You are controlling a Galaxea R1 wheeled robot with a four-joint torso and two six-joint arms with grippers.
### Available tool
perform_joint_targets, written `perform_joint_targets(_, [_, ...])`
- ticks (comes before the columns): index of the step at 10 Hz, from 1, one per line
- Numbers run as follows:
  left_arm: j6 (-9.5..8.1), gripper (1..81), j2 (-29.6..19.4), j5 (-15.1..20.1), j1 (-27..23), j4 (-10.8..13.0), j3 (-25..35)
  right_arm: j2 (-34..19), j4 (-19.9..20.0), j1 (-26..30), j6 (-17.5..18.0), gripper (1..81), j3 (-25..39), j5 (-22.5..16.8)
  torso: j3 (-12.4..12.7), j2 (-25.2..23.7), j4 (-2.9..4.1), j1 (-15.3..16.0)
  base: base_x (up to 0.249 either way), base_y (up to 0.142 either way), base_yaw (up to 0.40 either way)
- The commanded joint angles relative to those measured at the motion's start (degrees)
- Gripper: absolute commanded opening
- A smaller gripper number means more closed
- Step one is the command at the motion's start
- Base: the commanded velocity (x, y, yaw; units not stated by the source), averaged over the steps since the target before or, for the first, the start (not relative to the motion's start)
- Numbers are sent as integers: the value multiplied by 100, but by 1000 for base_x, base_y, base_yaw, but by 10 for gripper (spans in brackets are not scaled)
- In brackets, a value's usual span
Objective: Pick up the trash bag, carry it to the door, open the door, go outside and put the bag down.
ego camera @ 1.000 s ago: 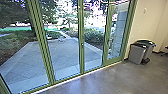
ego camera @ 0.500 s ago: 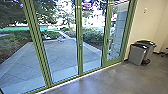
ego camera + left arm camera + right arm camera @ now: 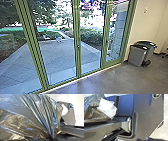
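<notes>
We see the trash bag (image 3: 30, 112) large in the left wrist view: thin, glossy, half-sheer plastic, silvery in the light and brown in its creases, its long fine pleats fanning out from a tight gathered point. The bag shows too in the right wrist view, where a crumpled, matt white piece (image 3: 107, 107) sits against the plastic; we cannot tell whether it is inside or outside. We cannot tell how wide or narrow the left gripper or the right gripper stands, nor whether either grips the bag.

Ahead of us in the head view, tall clear glass panes stand in slim green frames (image 3: 77, 57), upright and closed across the way, with a small round fitting (image 3: 78, 46) on a middle post. Beyond the glass we make out flat, jointed paving (image 3: 57, 55), leafy planting and trees. On our side are smooth, faintly shiny grey floor (image 3: 110, 80), a plain cream wall (image 3: 145, 22) and, beside it, boxy grey bins (image 3: 136, 56), one with a green lid (image 3: 146, 43)
</notes>
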Motion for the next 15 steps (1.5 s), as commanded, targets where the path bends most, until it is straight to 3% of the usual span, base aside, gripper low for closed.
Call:
perform_joint_targets(1, [29,10,1,358,-267,32,14,115,-84,280,-60,811,50,-361,0,0,0,0,164,-93,0])
perform_joint_targets(15, [20,10,-43,323,-232,-38,14,141,-84,272,-60,811,-11,-352,0,0,0,0,164,-88,0])
